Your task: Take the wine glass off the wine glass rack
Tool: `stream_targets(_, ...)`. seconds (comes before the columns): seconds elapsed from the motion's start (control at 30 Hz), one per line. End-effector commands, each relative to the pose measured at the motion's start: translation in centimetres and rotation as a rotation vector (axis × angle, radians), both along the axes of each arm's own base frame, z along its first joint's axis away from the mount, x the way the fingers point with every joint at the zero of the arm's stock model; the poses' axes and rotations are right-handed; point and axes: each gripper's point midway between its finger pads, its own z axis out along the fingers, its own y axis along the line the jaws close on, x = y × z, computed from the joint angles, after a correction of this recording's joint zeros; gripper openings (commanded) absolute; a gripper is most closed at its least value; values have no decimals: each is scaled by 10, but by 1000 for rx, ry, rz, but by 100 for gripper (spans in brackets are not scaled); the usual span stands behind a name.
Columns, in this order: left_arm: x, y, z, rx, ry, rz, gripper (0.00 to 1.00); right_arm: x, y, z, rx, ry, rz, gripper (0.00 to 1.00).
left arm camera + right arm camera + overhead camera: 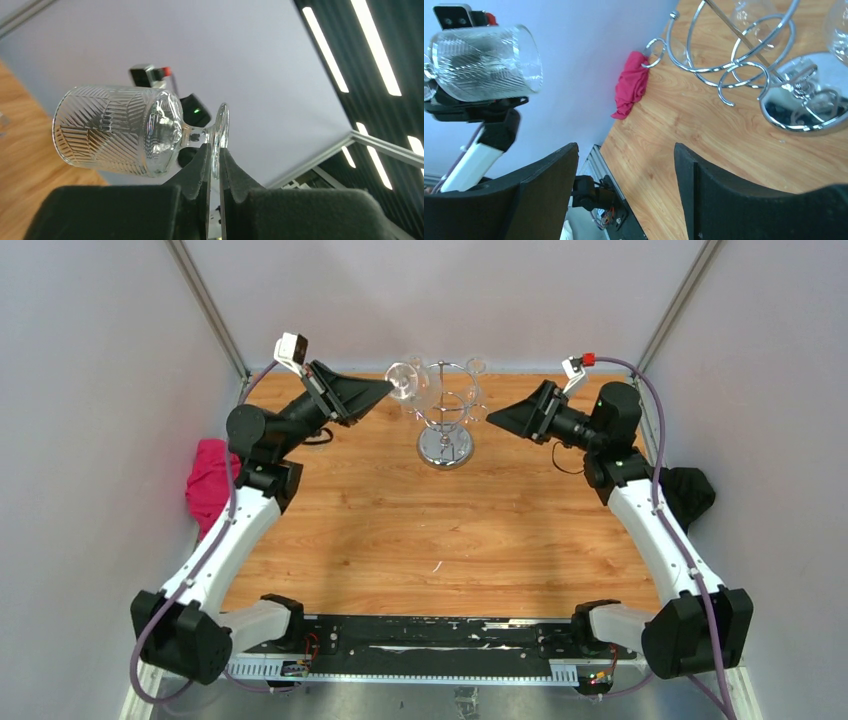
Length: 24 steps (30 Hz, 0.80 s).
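Your left gripper [214, 162] clamps the glass [115, 130] by its foot, bowl sideways, just left of the rack [446, 445] and apart from its hooks. Your right gripper [624, 150] stands open, empty.

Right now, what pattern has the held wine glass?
The wine glass is clear with herringbone lines; best in left wrist view.

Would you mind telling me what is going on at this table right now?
The left tool is shut on the foot of a patterned wine glass, holding it sideways in the air, clear of the chrome rack. Other glasses hang on that rack. The right tool is open and empty on the rack's other side.
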Motion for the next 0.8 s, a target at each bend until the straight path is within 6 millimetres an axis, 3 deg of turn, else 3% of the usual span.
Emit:
stream_targets(0.0,-59,17,70,-301,-347,-189,0,-11,0,52,156,-160,99,75)
stream_targets(0.07,-66,23,73,-391,-382,-275,0,-16,1,63,203,-196,144,75)
stream_targets(0.2,-56,16,63,-369,-390,-265,0,-25,4,84,277,-277,211,75)
stream_targets(0.53,-68,8,72,-351,-459,-288,0,-32,4,132,520,-369,392,76)
stream_targets(0.63,-64,6,68,-347,-448,-288,0,-30,14,133,518,-366,431,75)
stream_targets(0.77,-60,4,65,-347,-438,-284,0,-52,31,146,502,-440,508,75)
